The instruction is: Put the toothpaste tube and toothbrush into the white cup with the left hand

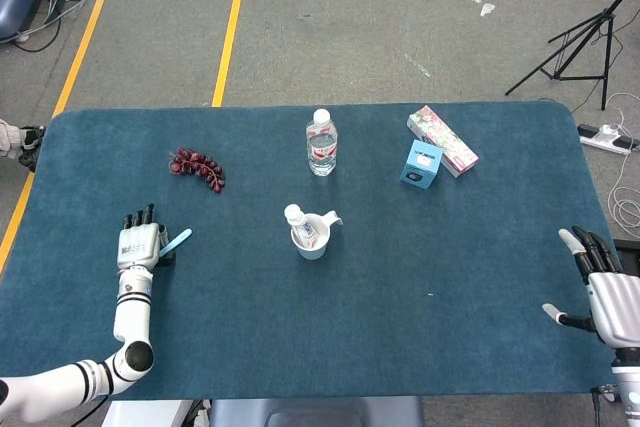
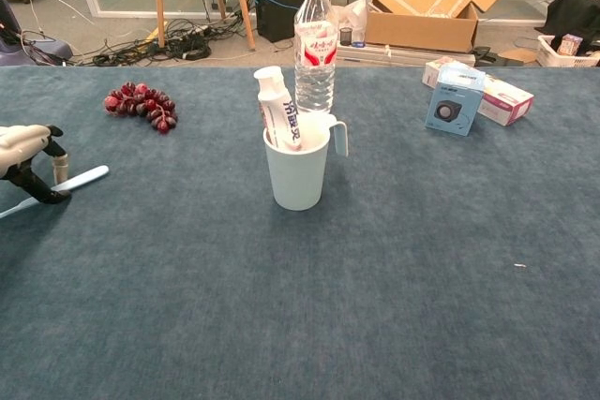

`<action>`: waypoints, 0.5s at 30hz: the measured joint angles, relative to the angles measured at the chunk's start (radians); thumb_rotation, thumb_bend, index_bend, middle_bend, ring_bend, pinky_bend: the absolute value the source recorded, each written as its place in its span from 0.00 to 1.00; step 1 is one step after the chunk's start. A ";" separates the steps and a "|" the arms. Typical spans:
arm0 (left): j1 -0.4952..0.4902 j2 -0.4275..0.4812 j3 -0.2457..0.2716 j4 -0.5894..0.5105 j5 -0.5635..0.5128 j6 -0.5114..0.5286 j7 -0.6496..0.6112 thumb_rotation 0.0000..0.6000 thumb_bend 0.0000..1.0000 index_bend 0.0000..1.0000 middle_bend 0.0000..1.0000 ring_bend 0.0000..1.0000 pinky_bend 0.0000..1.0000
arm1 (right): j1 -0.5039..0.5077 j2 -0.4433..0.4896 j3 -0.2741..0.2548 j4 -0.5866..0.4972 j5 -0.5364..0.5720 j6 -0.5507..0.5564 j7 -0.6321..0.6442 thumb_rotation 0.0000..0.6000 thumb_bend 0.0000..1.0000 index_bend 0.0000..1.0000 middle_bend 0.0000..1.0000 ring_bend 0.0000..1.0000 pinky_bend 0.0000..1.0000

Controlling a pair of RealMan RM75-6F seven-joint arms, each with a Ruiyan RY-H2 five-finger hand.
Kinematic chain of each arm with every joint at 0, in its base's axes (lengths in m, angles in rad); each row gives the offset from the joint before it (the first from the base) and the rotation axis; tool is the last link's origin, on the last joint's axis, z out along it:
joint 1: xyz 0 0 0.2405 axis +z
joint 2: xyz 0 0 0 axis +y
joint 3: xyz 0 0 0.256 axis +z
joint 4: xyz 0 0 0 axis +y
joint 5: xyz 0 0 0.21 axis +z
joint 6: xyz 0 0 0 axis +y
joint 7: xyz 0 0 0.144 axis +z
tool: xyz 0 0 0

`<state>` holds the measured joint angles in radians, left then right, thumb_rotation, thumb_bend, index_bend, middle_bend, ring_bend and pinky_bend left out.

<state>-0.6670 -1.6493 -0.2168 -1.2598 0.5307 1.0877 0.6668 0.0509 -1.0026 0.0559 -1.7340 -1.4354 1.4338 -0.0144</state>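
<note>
The white cup (image 1: pixel 313 238) (image 2: pixel 296 171) stands mid-table with the toothpaste tube (image 1: pixel 297 219) (image 2: pixel 277 106) upright inside it. The light-blue toothbrush (image 1: pixel 178 240) (image 2: pixel 75 180) lies low over the cloth at the far left, its handle end pointing toward the cup. My left hand (image 1: pixel 139 245) (image 2: pixel 24 153) hovers palm-down over its handle and pinches it between the thumb and a finger. My right hand (image 1: pixel 606 289) hovers at the table's right edge with its fingers apart and nothing in it.
A water bottle (image 1: pixel 321 143) (image 2: pixel 315 44) stands just behind the cup. Red grapes (image 1: pixel 197 168) (image 2: pixel 141 105) lie at the back left. A blue box (image 1: pixel 422 164) (image 2: pixel 454 100) and a pink carton (image 1: pixel 443 139) (image 2: pixel 507 100) sit at the back right.
</note>
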 measured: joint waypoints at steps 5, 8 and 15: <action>0.005 0.008 -0.005 -0.015 0.015 0.007 -0.007 1.00 0.39 0.66 0.00 0.00 0.00 | 0.000 0.001 0.001 0.001 0.000 0.001 0.002 1.00 0.00 0.09 0.07 0.00 0.42; 0.009 0.020 -0.006 -0.043 0.036 0.022 -0.011 1.00 0.40 0.66 0.00 0.00 0.00 | 0.000 0.001 0.000 0.000 0.000 0.000 0.001 1.00 0.00 0.09 0.07 0.00 0.42; 0.023 0.071 -0.011 -0.156 0.111 0.087 -0.026 1.00 0.40 0.66 0.00 0.00 0.00 | 0.001 -0.001 -0.001 0.000 0.000 -0.003 -0.002 1.00 0.00 0.09 0.07 0.00 0.42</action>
<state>-0.6441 -1.5782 -0.2275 -1.4161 0.6418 1.1748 0.6411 0.0521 -1.0034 0.0554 -1.7342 -1.4356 1.4310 -0.0161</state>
